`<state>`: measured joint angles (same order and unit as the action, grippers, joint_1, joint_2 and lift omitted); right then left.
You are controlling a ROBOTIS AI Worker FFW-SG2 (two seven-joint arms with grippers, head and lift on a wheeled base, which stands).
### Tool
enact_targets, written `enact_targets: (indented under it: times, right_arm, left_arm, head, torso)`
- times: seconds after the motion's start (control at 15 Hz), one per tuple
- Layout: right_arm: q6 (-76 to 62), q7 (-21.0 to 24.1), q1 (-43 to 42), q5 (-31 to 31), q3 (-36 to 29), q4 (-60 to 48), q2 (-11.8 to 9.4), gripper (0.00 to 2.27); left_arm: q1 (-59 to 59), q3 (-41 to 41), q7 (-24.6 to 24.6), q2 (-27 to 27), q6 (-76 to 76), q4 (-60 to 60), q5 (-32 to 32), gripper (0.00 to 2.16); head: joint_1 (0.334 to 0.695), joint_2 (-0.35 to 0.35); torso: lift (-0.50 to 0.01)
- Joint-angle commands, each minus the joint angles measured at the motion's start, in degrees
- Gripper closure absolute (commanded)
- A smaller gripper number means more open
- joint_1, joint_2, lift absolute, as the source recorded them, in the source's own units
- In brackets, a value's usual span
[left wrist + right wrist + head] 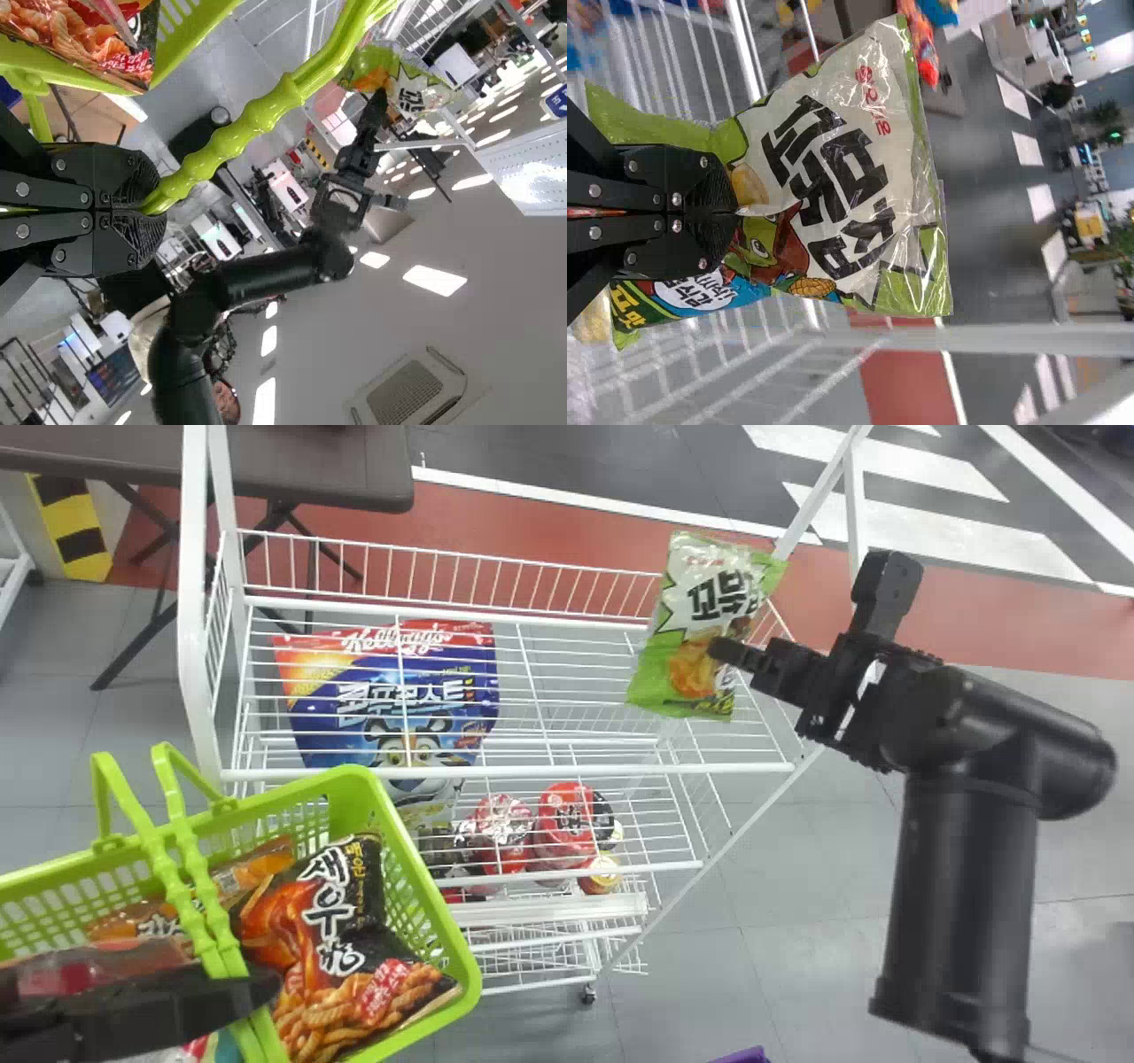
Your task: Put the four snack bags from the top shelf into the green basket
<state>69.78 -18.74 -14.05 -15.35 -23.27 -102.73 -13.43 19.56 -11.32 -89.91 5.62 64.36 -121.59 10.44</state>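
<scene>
Above the right end of the top shelf, my right gripper (731,654) is shut on a green and white snack bag (700,615). In the right wrist view the gripper (735,212) pinches the bag (842,177) by its side. The green basket (425,886) is at the lower left of the head view with several snack bags inside, a black and orange one (332,930) on top. My left gripper (257,992) is at the basket's handles; in the left wrist view the gripper (146,208) is shut on the green handle (217,146).
A blue cereal bag (390,700) shows through the wires at the left of the white rack (505,771). Red cups (567,824) stand on a lower level. A brown table (310,469) is behind the rack, and a purple edge (744,1056) shows at the bottom.
</scene>
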Motion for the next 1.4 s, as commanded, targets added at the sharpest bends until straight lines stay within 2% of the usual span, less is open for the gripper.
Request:
enact_targets:
  times: [0.0,0.13,0.4,0.67,1.33]
  right_arm:
    - [17.4,-0.1,3.6,-8.3,-1.1,-12.2,1.0,2.25]
    - [20.3,0.0,5.8,-15.0,-1.3,-19.5,1.7,2.25]
    - [20.3,0.0,7.2,-25.0,-0.7,-28.9,4.3,2.25]
    - [20.3,0.1,9.1,-27.0,2.6,-33.6,6.2,2.25]
    - [20.3,0.0,15.3,-26.8,14.5,-33.7,6.2,2.25]
  left_arm:
    - [-1.3,0.2,-0.7,0.0,0.6,0.2,-0.3,2.15]
    - [-2.9,0.3,-0.7,0.0,1.5,0.8,-0.7,2.15]
    - [-4.6,0.8,-0.7,0.0,1.9,0.8,-1.0,2.15]
    - [-6.0,1.1,-0.7,-0.1,2.7,1.2,-1.0,2.15]
    - [-6.6,1.0,-0.7,-0.4,4.9,1.7,0.4,2.15]
  head:
    - [0.695,-0.350]
    - [0.695,-0.350]
    - [0.695,-0.243]
    - [0.695,-0.156]
    - [0.695,-0.011]
  torso:
    - [-0.003]
    - [-0.003]
    - [-0.003]
    - [-0.003]
    - [-0.003]
